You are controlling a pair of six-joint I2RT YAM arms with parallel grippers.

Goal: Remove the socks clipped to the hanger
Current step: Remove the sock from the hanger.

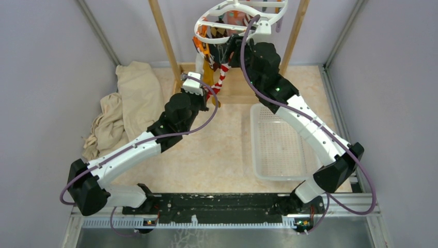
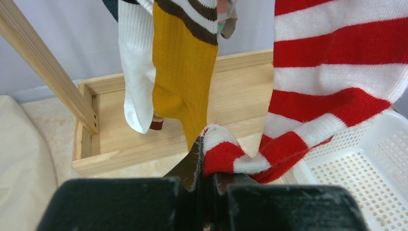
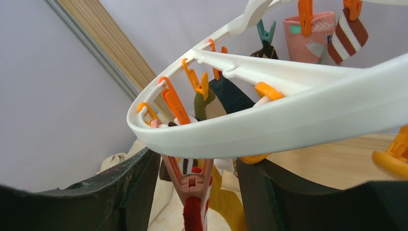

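The white round hanger [image 1: 235, 15] hangs from the wooden frame, with socks dangling from its orange and teal clips. My left gripper [image 2: 208, 159] is shut on the toe end of the red-white striped sock [image 2: 332, 72], which hangs below the ring in the top view [image 1: 223, 72]. My right gripper [image 3: 197, 163] is open just under the hanger ring [image 3: 288, 120]. Its jaws stand on either side of the pinkish clip [image 3: 192, 183] that holds the red sock top [image 3: 191, 214], without touching it. A mustard sock [image 2: 180, 82] and a white sock [image 2: 134, 72] hang beside it.
The wooden frame's posts [image 1: 164, 39] and its base tray [image 2: 144, 125] stand behind the socks. A white perforated basket [image 1: 258, 134] sits on the table at the right. A cream cloth [image 1: 129, 98] is heaped at the left. A pink sock [image 3: 308, 38] and a brown-striped sock [image 3: 349, 36] hang on the far side.
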